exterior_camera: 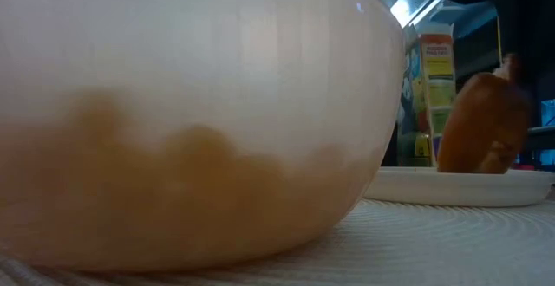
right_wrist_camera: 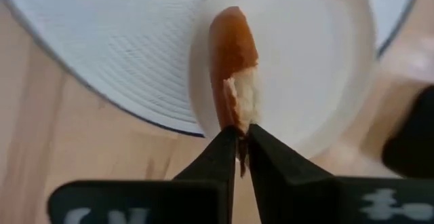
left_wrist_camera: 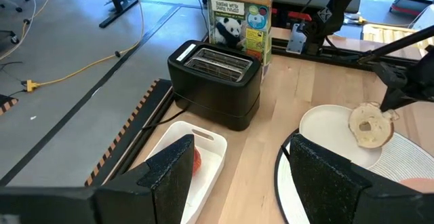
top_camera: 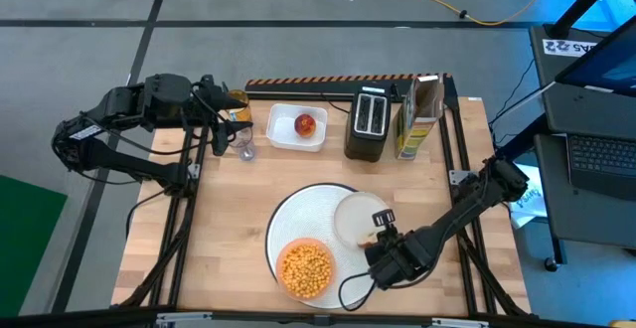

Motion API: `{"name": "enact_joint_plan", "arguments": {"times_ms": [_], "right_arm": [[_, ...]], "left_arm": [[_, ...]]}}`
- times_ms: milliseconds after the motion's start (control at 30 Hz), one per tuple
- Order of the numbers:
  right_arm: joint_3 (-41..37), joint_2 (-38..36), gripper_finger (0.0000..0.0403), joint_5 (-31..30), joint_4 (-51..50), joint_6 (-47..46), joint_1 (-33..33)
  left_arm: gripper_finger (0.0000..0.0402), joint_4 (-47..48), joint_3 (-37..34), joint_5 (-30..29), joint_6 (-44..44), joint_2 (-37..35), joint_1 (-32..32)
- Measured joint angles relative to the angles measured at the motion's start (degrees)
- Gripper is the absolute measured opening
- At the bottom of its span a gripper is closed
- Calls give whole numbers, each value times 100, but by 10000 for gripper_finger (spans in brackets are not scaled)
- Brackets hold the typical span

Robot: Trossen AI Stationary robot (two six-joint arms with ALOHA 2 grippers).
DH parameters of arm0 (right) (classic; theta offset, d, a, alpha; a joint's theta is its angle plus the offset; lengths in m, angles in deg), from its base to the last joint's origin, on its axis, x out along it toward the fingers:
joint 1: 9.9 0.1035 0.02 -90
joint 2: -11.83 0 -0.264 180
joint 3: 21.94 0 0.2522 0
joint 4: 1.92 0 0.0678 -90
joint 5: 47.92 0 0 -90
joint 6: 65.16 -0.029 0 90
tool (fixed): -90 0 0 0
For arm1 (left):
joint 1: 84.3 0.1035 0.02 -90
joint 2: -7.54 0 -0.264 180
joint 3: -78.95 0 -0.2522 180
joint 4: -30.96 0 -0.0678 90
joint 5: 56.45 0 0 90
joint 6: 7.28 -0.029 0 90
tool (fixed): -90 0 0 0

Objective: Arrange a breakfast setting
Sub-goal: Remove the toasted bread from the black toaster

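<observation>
Right gripper (right_wrist_camera: 239, 149): fingers pinched nearly together on the edge of the bagel (right_wrist_camera: 234, 68), which stands on edge; its long axis runs straight away from the fingertips. Directly beyond and beneath the fingertips is the small pale round plate (right_wrist_camera: 305, 68), which sits on the big round white placemat (right_wrist_camera: 122, 47).

High view: the bagel is only a small tan patch at the right gripper (top_camera: 383, 237), over the near rim of the plate (top_camera: 356, 212). The orange bowl (top_camera: 306, 268) with yellow cereal puffs (top_camera: 306, 264) sits on the placemat (top_camera: 298, 214), just beside that gripper on its left-arm side.

Low view: bowl wall (exterior_camera: 173, 121) fills most of the field; the bagel (exterior_camera: 484, 126) appears upright over the plate (exterior_camera: 460, 186). Whether it touches the plate cannot be told.

Left wrist view: bagel's cut face (left_wrist_camera: 370, 124) is turned toward this camera, a dark finger (left_wrist_camera: 400, 91) gripping its edge.

Left gripper (left_wrist_camera: 237, 183): waiting at the far left corner, fingers partly open, holding nothing. Just ahead of it, the red apple (left_wrist_camera: 196, 159) lies in a white tray (left_wrist_camera: 203, 146); beyond are the black toaster (left_wrist_camera: 215, 81) and a cereal box (left_wrist_camera: 239, 17).
</observation>
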Motion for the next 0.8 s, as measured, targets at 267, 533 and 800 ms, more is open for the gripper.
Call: {"name": "enact_joint_plan", "arguments": {"times_ms": [267, 533, 800], "right_arm": [[-82, 52, 24, 4, 22, -355, -3], [-565, 72, 74, 205, 550, -618, -3], [-586, 72, 114, 41, 525, -650, -53]], "left_arm": [[228, 0, 0, 0, 0, 0, 0], [228, 0, 0, 0, 0, 0, 0], [228, 0, 0, 0, 0, 0, -2]]}}
